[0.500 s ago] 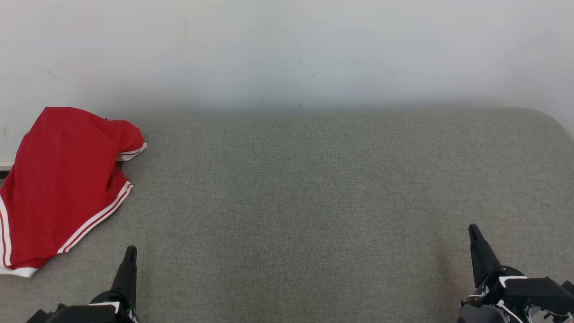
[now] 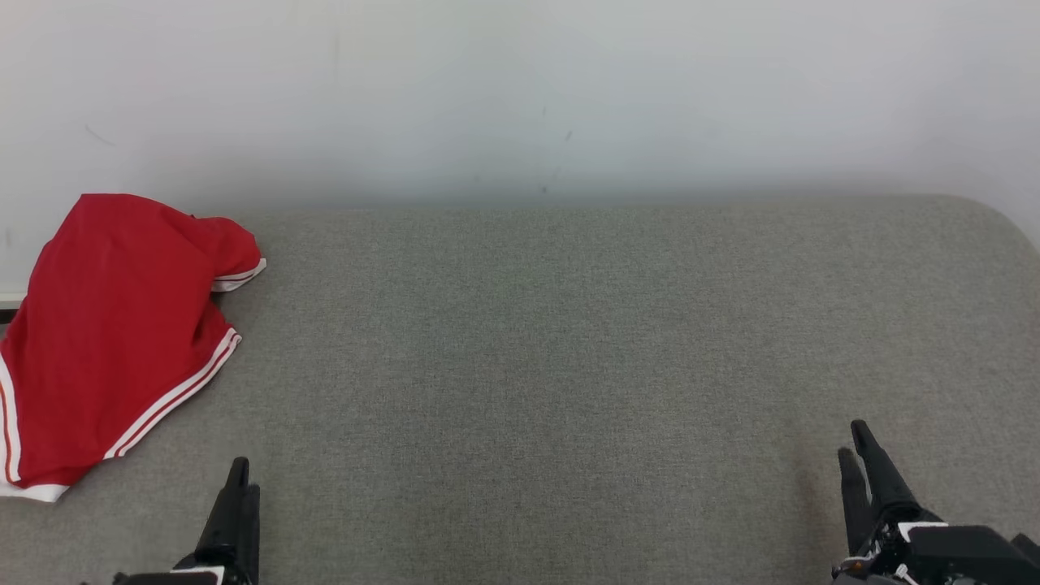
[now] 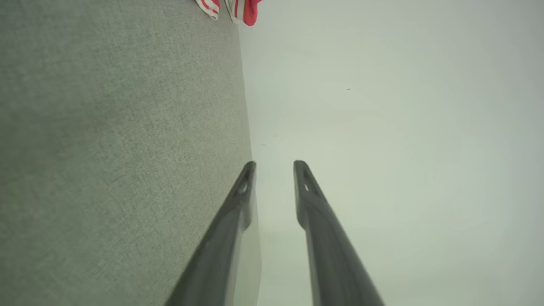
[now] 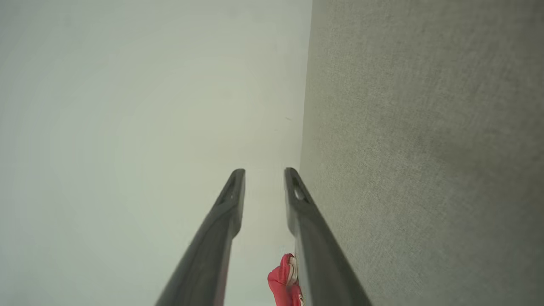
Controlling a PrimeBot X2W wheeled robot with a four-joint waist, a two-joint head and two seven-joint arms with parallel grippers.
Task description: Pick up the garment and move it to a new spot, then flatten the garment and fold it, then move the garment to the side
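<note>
On left edge of pad, red garment, prob. shorts.

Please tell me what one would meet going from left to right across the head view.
red garment → left gripper → right gripper, with a bare stretch of the grey fabric surface between the two grippers.

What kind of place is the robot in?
Probably a plain indoor test room, though that is a guess. A wide grey fabric-covered surface sits against a bare white wall, and a crumpled red garment with white stripes lies at its left end.
</note>
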